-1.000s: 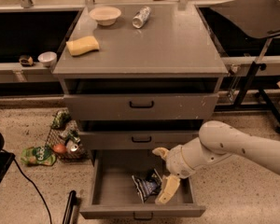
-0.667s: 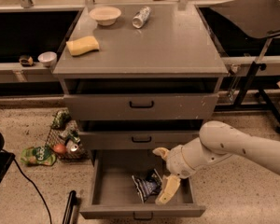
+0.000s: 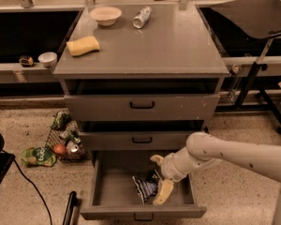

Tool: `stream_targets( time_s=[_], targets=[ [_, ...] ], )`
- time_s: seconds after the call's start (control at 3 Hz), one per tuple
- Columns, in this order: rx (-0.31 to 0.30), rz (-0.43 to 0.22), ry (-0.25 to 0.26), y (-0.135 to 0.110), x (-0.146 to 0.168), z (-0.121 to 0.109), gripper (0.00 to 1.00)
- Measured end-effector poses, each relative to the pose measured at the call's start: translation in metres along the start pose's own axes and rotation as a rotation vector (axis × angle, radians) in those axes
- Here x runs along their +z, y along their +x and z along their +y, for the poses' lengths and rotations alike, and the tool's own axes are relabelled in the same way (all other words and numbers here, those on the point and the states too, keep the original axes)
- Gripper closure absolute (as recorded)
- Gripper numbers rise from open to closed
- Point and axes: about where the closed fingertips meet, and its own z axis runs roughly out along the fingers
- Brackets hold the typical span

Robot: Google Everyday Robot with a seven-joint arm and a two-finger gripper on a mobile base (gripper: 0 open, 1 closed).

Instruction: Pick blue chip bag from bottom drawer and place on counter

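The bottom drawer [image 3: 107, 191] is pulled open at the foot of the grey cabinet. The blue chip bag [image 3: 143, 188], dark navy with a white-striped edge, lies crumpled on the drawer floor right of the middle. My gripper [image 3: 158, 176] reaches down into the drawer from the right on a white arm. It is open, with one cream finger [image 3: 156, 159] behind the bag and the other [image 3: 163, 192] in front, at the bag's right edge. The counter [image 3: 168, 50] is the cabinet's grey top, well above the gripper.
On the counter stand a white bowl [image 3: 105, 15], a lying can [image 3: 141, 17] and a yellow sponge [image 3: 83, 46]. The two upper drawers are closed. A wire basket [image 3: 65, 137] and a green pouch [image 3: 39, 156] lie on the floor left. A black stand [image 3: 253, 15] is at the right.
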Motion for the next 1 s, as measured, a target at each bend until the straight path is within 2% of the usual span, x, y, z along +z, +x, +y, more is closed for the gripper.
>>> stream_targets(
  time_s=[0.67, 1.0],
  targets=[
    [-0.043, 0.013, 0.010, 0.067, 0.096, -0.035, 0.00],
    [-0.043, 0.014, 0.010, 0.067, 0.096, -0.035, 0.00]
  ],
)
